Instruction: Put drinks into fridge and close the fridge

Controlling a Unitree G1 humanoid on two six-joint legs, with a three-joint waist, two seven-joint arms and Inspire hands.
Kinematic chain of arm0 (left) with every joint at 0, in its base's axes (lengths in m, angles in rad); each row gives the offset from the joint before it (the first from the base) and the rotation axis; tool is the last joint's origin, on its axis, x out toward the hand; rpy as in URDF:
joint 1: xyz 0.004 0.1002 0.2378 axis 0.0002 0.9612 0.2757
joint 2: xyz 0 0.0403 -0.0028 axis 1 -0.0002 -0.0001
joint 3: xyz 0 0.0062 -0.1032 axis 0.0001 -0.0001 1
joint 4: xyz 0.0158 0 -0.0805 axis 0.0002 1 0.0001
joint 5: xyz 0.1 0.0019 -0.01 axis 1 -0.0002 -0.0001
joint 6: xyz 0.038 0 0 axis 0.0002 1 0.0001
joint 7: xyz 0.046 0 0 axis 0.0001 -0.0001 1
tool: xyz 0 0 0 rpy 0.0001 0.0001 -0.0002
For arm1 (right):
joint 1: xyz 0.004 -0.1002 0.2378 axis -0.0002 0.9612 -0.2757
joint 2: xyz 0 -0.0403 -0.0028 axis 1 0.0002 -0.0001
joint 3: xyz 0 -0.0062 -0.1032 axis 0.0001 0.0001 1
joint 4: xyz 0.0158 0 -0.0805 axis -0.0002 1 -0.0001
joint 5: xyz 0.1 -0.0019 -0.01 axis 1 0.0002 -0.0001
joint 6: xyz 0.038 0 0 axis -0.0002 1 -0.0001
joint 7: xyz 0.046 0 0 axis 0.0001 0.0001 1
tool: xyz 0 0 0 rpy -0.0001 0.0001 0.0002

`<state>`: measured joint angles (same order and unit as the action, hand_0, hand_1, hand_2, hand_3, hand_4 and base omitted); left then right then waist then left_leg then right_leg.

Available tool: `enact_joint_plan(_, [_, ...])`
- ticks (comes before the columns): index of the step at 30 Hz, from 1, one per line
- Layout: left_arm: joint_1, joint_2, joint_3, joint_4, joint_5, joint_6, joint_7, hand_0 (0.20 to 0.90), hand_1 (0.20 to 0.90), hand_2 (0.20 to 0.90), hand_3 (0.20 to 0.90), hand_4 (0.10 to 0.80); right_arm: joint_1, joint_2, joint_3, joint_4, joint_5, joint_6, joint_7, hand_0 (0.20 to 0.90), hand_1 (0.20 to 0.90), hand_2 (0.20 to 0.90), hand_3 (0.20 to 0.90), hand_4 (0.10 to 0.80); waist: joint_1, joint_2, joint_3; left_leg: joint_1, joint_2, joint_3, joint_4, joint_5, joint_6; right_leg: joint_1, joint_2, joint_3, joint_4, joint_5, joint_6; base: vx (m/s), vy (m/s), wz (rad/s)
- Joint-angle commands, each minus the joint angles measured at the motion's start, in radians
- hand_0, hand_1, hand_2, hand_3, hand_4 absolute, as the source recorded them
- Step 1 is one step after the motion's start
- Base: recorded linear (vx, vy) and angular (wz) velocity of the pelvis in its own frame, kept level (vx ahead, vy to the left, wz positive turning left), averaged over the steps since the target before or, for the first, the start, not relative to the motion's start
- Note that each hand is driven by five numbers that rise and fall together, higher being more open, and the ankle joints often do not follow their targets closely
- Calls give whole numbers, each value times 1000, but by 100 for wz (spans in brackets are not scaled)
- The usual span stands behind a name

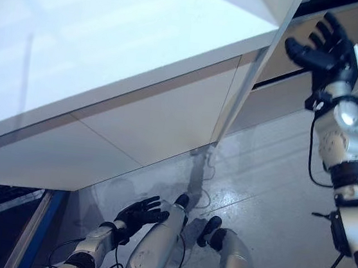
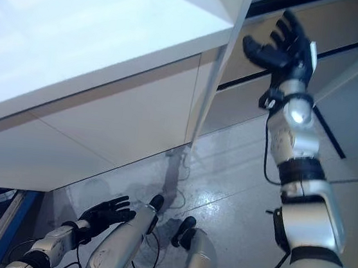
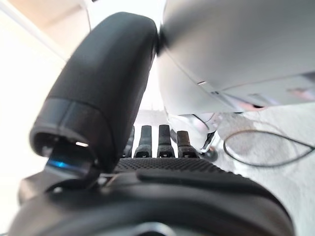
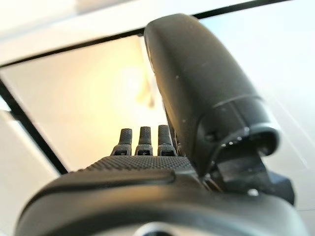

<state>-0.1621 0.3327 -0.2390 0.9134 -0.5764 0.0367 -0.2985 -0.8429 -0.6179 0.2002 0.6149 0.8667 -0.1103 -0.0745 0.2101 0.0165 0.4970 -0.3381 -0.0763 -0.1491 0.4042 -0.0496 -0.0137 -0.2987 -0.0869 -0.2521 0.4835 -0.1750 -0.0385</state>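
Note:
My right hand [image 1: 327, 51] is raised at the upper right, fingers straight and spread, holding nothing. It is just to the right of a thin white door edge [image 1: 250, 77] that runs down from the white unit's top corner; I cannot tell if they touch. The right wrist view shows its thumb [image 4: 197, 88] and straight fingers [image 4: 142, 140] before a pale panel. My left hand [image 1: 137, 213] hangs low near the floor, open and empty. Its straight fingers [image 3: 157, 142] also show in the left wrist view.
A large white unit with a glossy top [image 1: 112, 36] and flat white front panels [image 1: 155, 118] spans the left and middle. Beige panels with a dark gap [image 1: 282, 78] lie behind the door edge. Shiny grey floor [image 1: 257, 182] lies below. A blue frame [image 1: 35, 234] stands lower left.

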Motion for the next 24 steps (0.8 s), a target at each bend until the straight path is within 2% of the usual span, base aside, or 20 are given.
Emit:
enact_joint_plan(1, [109, 27, 4, 41, 61, -1, 35, 900, 900, 900, 900, 800, 149, 30, -69, -102, -12, -47, 44, 900, 900, 900, 900, 800, -74, -36, -143, 114, -16, 100, -129, -40, 74, 72, 14, 87, -198, 115, 64, -63, -40, -51])
enact_joint_plan(2, [120, 11, 27, 51, 53, 3, 50, 900, 900, 900, 900, 800, 311, 103, -67, -146, -109, -46, 46, 900, 900, 900, 900, 800, -108, -37, -184, 170, 0, 132, -196, -30, 62, 121, 26, 99, -270, 129, 73, -45, -19, -50])
enact_joint_plan(3, [122, 9, 33, 52, 51, 5, 53, 900, 900, 900, 900, 800, 345, 113, -67, -153, -127, -50, 52, 900, 900, 900, 900, 800, -115, -39, -195, 177, 2, 137, -211, -23, 60, 127, 28, 101, -287, 136, 75, 4, -36, -56])
enact_joint_plan(4, [144, -3, 59, 51, 59, 16, 62, 900, 900, 900, 900, 800, 482, 147, -74, -164, -192, -35, 91, 900, 900, 900, 900, 800, -139, -37, -232, 230, 14, 159, -267, -17, 50, 177, 40, 106, -342, 142, 81, 9, -26, -47])
enact_joint_plan(5, [146, -3, 60, 50, 59, 16, 63, 900, 900, 900, 900, 800, 488, 148, -75, -164, -195, -27, 95, 900, 900, 900, 900, 800, -140, -37, -237, 230, 14, 160, -272, -12, 49, 177, 41, 106, -347, 146, 82, 43, -58, -56])
enact_joint_plan(6, [173, -14, 87, 52, 81, 21, 71, 900, 900, 900, 900, 800, 614, 172, -75, -131, -271, -47, 161, 900, 900, 900, 900, 800, -159, -35, -280, 272, 22, 183, -312, -8, 41, 216, 53, 112, -387, 149, 86, 12, -78, -46])
enact_joint_plan(8, [185, -18, 112, 61, 108, 33, 70, 900, 900, 900, 900, 800, 688, 184, -60, -89, -351, -55, 190, 900, 900, 900, 900, 800, -172, -34, -320, 307, 29, 197, -343, -1, 33, 249, 63, 109, -414, 151, 85, 20, -106, -30])
enact_joint_plan(12, [196, -21, 137, 86, 134, 34, 51, 900, 900, 900, 900, 800, 742, 214, -70, 25, -394, -6, 228, 900, 900, 900, 900, 800, -184, -33, -355, 348, 29, 194, -363, -1, 28, 293, 79, 114, -438, 146, 77, -14, -88, -18])
enact_joint_plan(13, [200, -26, 148, 100, 136, 28, 40, 900, 900, 900, 900, 800, 763, 227, -82, 87, -386, 30, 244, 900, 900, 900, 900, 800, -188, -33, -366, 360, 28, 190, -359, -5, 26, 309, 85, 118, -440, 140, 73, -39, -78, -9])
enact_joint_plan(19, [194, -46, 152, 152, 160, 21, 27, 900, 900, 900, 900, 800, 796, 289, -119, 312, -353, 67, 223, 900, 900, 900, 900, 800, -194, -30, -378, 389, 35, 192, -362, -5, 22, 346, 94, 111, -441, 127, 63, -16, -25, 2])
enact_joint_plan(24, [193, -83, 164, 240, 147, -23, 50, 900, 900, 900, 900, 800, 809, 340, -181, 519, -334, 102, 220, 900, 900, 900, 900, 800, -195, -19, -385, 412, 32, 178, -380, -6, 22, 368, 95, 113, -451, 122, 63, 0, 0, 0])
